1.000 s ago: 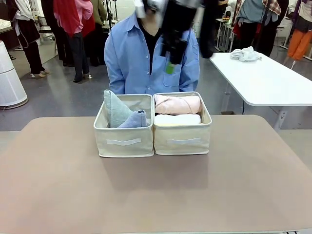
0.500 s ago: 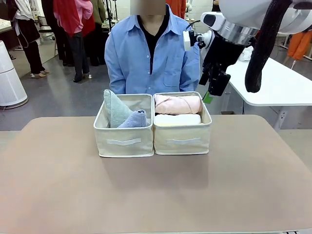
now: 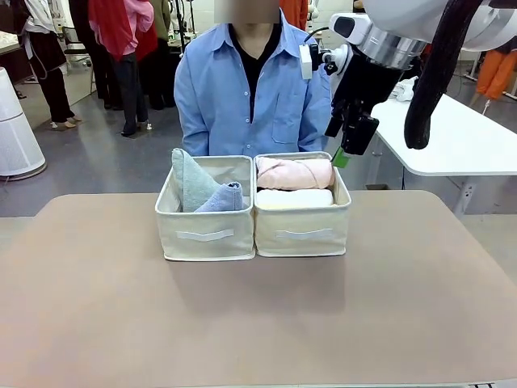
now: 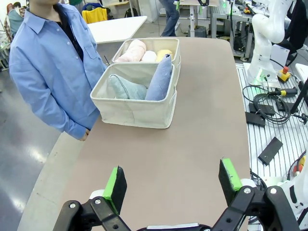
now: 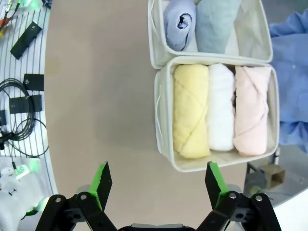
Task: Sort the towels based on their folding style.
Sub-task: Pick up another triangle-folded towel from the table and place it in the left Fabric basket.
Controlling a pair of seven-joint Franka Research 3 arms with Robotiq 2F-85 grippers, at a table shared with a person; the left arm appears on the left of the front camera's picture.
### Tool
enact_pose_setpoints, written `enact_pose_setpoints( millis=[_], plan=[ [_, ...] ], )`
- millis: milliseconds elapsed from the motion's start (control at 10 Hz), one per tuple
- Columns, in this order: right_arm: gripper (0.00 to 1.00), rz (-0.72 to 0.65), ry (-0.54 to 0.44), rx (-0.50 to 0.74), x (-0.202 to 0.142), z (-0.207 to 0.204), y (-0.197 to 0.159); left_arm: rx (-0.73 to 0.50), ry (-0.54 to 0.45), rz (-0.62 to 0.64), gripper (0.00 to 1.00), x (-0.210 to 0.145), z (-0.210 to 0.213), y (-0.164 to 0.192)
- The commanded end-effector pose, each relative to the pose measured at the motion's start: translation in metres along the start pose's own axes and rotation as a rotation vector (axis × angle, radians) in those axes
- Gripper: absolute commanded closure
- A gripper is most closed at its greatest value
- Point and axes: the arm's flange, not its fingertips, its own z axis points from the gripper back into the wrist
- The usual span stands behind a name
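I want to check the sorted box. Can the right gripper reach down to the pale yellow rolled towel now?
Probably yes. The right gripper hangs open above the table, and the pale yellow rolled towel lies uncovered in its beige fabric box, beside the white rolled towel.

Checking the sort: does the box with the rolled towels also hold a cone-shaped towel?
No: that box holds just the yellow, white and pink rolls.

Beige fabric boxes (image 3: 253, 231) hold a pale yellow roll (image 5: 189, 110), white roll (image 5: 220, 107), pink roll (image 5: 251, 109), lavender-blue cone (image 5: 179, 18) and what looks like a grey-green cone (image 5: 214, 24); the table (image 3: 258, 323) is plain taupe.
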Motion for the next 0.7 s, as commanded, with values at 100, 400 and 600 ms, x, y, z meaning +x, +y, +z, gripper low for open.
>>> enact_pose_setpoints(
  millis=[100,400,600],
  plan=[
    [0.0,0.015,-0.253,0.043,-0.069,0.048,-0.003,0.008,-0.024,-0.007,0.0,0.001,0.0,-0.002],
    [0.0,0.017,-0.488,-0.009,-0.209,0.118,0.001,0.008,-0.024,-0.007,0.0,0.001,0.0,-0.002],
    [0.0,-0.041,-0.638,-0.042,-0.303,0.12,0.013,0.008,-0.024,-0.007,0.0,0.001,0.0,-0.002]
  ],
)
